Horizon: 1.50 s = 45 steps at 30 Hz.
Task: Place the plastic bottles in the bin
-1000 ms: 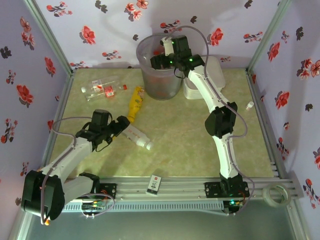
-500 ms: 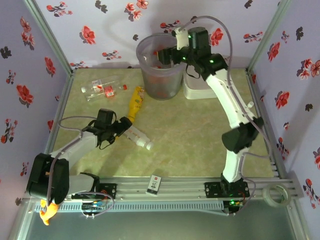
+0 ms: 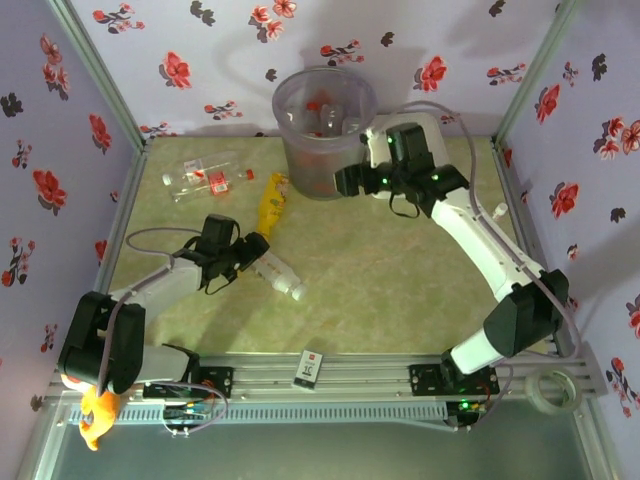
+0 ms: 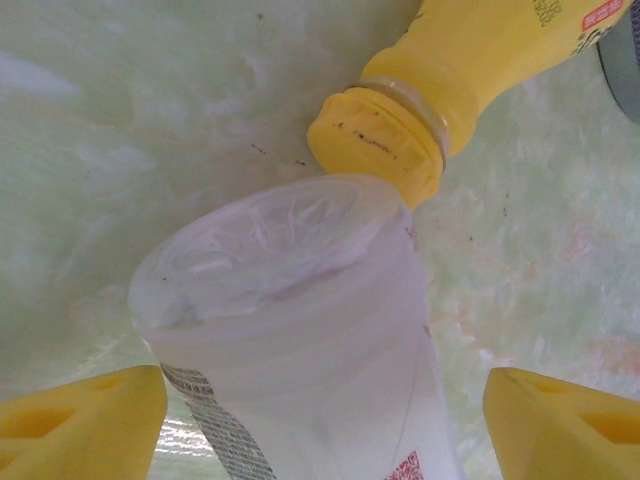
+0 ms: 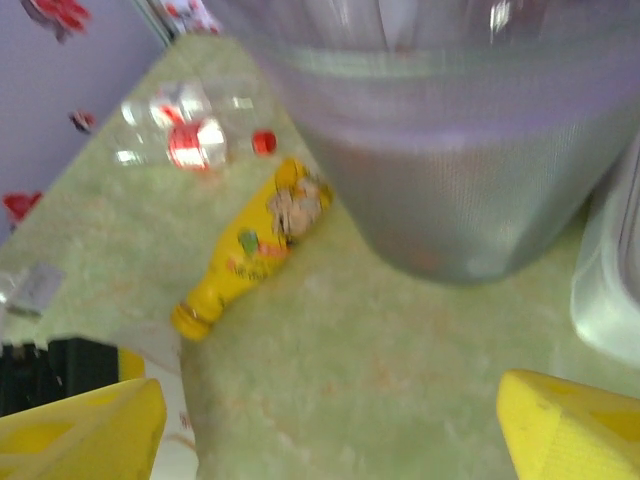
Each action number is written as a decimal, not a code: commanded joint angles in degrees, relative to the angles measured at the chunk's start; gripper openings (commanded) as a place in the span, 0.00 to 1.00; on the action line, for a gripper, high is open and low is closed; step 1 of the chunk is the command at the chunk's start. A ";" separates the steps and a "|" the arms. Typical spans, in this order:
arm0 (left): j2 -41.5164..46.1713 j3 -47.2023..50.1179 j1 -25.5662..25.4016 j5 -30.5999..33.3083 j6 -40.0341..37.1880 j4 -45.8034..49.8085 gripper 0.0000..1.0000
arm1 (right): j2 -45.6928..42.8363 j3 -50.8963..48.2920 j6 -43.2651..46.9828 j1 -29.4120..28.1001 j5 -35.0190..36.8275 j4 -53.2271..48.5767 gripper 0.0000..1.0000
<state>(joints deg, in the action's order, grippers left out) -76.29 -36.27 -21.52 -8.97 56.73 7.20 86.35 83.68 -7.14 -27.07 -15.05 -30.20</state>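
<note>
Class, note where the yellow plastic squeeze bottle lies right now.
Top view: the yellow squeeze bottle lies left of centre, just near-left of the translucent grey bin, its cap by the base of the clear white-capped bottle.

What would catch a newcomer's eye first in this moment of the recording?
The tall translucent bin at the back of the table, with bottles inside, draws the eye first, and the right gripper hangs open beside it. Next comes the yellow squeeze bottle lying mid-table, its cap next to the base of a clear white-capped bottle that the open left gripper straddles.
</note>
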 commanded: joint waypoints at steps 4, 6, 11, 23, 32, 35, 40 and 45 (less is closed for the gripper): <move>-2.03 1.99 -0.87 0.88 1.70 -3.92 0.80 | -5.15 -7.66 -3.69 -1.56 1.99 3.01 0.86; -2.86 1.99 -1.06 0.74 1.61 -4.30 0.84 | -5.66 -9.26 -4.52 -1.69 2.21 3.49 0.87; -3.94 1.77 -1.49 0.79 1.46 -4.92 0.83 | -6.73 -12.37 -6.78 -2.28 2.14 5.32 0.86; 0.46 0.53 -1.33 2.06 0.00 -0.78 0.58 | -5.22 -12.44 -7.62 -5.95 2.84 3.03 0.86; 7.38 -4.83 0.22 2.12 -4.11 5.97 0.46 | -0.43 -10.73 -11.55 -11.48 -4.21 6.40 0.87; 8.61 -7.09 0.33 1.70 -5.75 7.10 0.46 | 2.11 -11.16 -14.20 -13.83 -8.45 9.80 0.88; 8.30 -10.19 0.28 -0.44 -6.35 4.11 0.42 | 5.83 -11.20 -17.16 -16.89 -12.43 14.39 0.89; 6.71 -10.09 0.34 -3.69 -4.89 -3.04 0.39 | 9.38 -12.38 -21.83 -18.00 -17.09 21.23 0.90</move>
<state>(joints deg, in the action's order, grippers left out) -68.73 -45.17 -21.58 -10.13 52.07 8.86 94.13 71.55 -24.91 -44.64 -27.70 -15.14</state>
